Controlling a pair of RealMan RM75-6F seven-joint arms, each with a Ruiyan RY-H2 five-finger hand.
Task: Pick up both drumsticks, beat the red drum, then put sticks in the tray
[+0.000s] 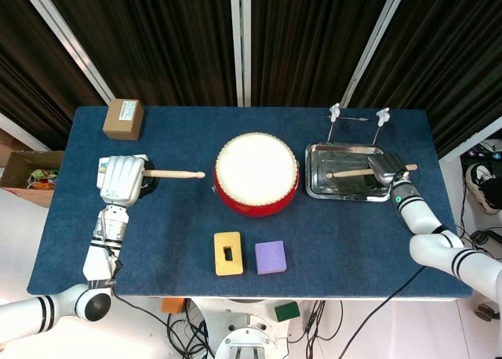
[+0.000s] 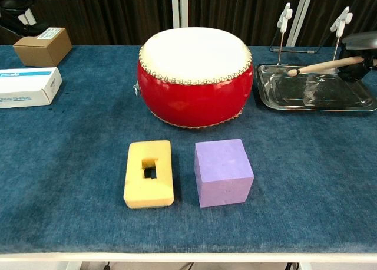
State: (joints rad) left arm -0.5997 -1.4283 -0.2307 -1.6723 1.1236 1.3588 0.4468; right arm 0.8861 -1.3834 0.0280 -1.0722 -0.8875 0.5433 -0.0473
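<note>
1. Standing near the middle of the blue desk, the one red drum has its pale skin facing up, and nothing touches it.
2. Two drumsticks are in view. The left drumstick is gripped by the left hand, whose fingers are curled around its handle; its tip points toward the drum but stops short of the rim.
3. The right drumstick is held by the right hand, fingers wrapped on its rear end. It lies almost level over the one metal tray, tip toward the drum; whether it touches the tray floor cannot be told.
4. The tray sits by the desk's right edge, just beside the drum, with bare desk between them.
5. Behind the tray, at the far edge, stands one wire stand with two white clips.
6. Toward the near edge, in front of the drum, lie one yellow foam block with a rectangular hole and one purple cube, side by side and apart.
7. At the far left corner sits one brown cardboard box. One white-and-blue box lies near the left edge, largely hidden under the left hand in the head view.
8. Nothing lies on the desk between the left drumstick's tip and the drum.
</note>
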